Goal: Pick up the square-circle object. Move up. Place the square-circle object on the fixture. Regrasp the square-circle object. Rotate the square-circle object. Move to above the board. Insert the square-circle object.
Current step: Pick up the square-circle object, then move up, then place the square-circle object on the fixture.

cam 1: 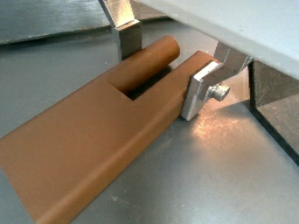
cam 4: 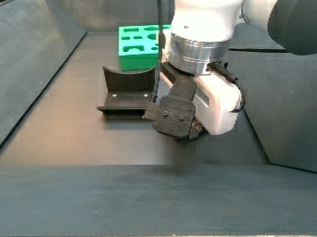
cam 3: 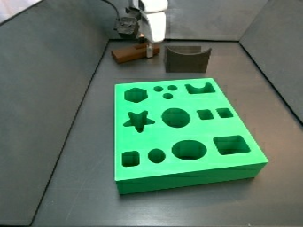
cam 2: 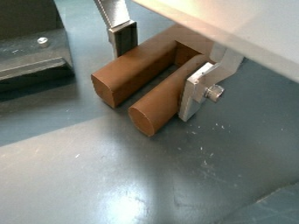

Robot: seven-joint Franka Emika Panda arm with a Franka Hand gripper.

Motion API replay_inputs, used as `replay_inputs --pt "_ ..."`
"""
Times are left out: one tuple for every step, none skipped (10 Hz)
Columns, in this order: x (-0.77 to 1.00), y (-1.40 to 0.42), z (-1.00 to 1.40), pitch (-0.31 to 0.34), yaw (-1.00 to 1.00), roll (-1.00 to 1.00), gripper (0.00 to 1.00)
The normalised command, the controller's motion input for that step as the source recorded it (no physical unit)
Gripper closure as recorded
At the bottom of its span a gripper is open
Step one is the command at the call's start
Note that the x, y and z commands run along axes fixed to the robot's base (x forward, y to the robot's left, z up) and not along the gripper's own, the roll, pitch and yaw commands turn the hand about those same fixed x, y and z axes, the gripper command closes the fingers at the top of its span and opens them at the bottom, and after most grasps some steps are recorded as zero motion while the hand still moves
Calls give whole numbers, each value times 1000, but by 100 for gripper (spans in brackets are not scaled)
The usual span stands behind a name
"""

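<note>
The square-circle object (cam 1: 93, 131) is a reddish-brown block lying flat on the grey floor, with one end split into a round prong and a square prong (cam 2: 140, 83). My gripper (cam 1: 162, 79) straddles the pronged end, and both silver fingers press against the outer sides of the prongs (cam 2: 158, 80). In a side view the gripper (cam 3: 148, 34) hangs over the block (cam 3: 130, 51) at the far end of the floor. The dark fixture (cam 3: 186, 58) stands just beside it. The green board (cam 3: 243, 129) lies nearer the camera. In a side view the gripper (cam 4: 186, 106) hides the block.
Grey walls enclose the floor on the sides (cam 3: 71, 80). The fixture (cam 4: 124, 93) and the board (cam 4: 139, 61) stand behind the gripper in a side view. A dark plate with a screw (cam 2: 33, 54) lies close to the block's prongs.
</note>
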Motion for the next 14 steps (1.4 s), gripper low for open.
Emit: replay_inputs --pt "0 0 0 0 0 0 100" --pt "0 0 0 0 0 0 100" --pt "0 0 0 0 0 0 100" --pt "0 0 0 0 0 0 100" --pt "0 0 0 0 0 0 100" --pt "0 0 833 0 0 0 100" --pt "-16 -9 747 -4 -11 1 100" --pt "-33 -13 635 -6 -11 2 100" --pt "-35 -10 434 -3 -11 2 100" --pt "-25 -4 275 10 -10 -1 100" --pt "0 0 1000 0 0 0 100" --pt "-1 0 1000 17 0 -5 100" --pt "-8 -2 1000 30 0 -9 100" --pt "-11 -1 1000 35 0 -10 100"
